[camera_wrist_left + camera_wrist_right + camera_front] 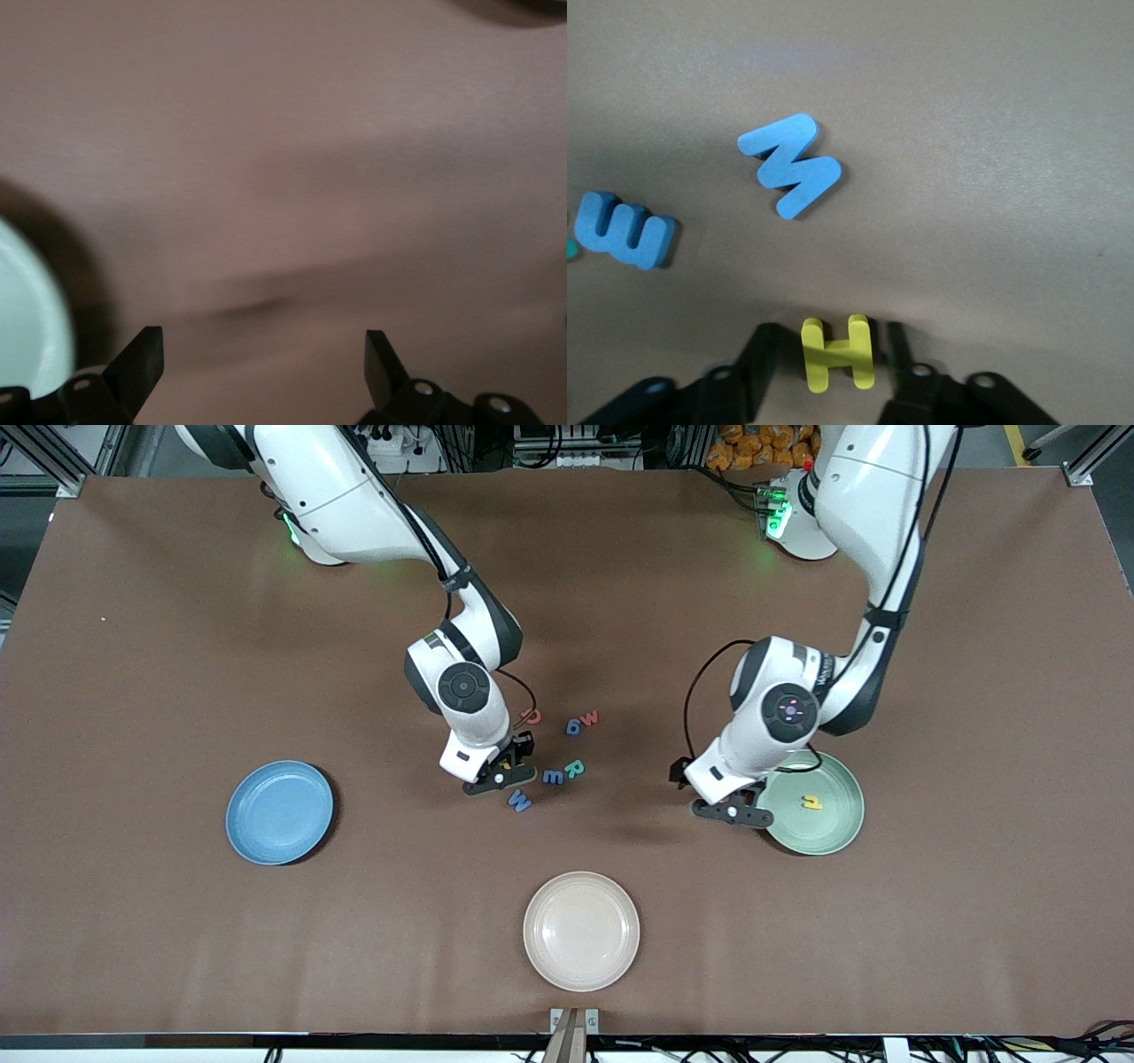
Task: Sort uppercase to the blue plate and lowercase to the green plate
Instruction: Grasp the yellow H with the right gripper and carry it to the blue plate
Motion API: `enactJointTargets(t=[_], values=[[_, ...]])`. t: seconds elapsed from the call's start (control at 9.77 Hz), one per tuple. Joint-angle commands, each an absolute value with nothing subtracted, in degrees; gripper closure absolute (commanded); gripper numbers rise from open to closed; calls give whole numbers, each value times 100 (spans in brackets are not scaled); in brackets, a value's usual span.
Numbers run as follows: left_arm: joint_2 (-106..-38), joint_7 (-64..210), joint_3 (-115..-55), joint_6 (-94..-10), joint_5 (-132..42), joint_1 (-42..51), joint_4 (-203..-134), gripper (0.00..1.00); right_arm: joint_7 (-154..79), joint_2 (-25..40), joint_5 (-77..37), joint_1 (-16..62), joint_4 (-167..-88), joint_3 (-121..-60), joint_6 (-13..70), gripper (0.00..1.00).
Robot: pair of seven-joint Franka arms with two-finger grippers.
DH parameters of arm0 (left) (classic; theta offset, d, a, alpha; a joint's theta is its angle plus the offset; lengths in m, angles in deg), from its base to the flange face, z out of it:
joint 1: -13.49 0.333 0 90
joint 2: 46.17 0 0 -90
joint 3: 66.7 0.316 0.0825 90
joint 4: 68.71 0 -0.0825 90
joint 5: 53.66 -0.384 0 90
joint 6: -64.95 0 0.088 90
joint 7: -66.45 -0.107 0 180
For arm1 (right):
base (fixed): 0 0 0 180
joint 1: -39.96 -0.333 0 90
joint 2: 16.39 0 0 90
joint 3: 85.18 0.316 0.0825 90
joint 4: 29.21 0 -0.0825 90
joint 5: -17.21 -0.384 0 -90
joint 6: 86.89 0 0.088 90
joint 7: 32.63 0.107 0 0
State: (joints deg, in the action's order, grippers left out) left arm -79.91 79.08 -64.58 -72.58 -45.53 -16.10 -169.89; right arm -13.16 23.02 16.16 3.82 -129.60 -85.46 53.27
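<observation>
Sitting in the green plate: yellow lowercase letter.

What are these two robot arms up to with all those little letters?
They sort foam letters onto plates. The right gripper is down among the pile, its fingers around the yellow H. The left gripper hangs open beside the green plate, where one yellow letter already lies. The blue plate has no letters.

2 white arms with black joints (green lights near the bases).
</observation>
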Motion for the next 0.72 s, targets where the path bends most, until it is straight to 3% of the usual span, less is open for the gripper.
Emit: enactJointTargets(t=[0.0,0.61], values=[[-8150,8060,-6353,-7242,-4748,-1850,-16689,0,-1286,1905,1606,454,-13466,-8491,5479,100],[-8142,8532,-6388,-7111,-5838,-2684,-16442,0,-1391,1271,1667,1287,-13380,-8535,4910,100]])
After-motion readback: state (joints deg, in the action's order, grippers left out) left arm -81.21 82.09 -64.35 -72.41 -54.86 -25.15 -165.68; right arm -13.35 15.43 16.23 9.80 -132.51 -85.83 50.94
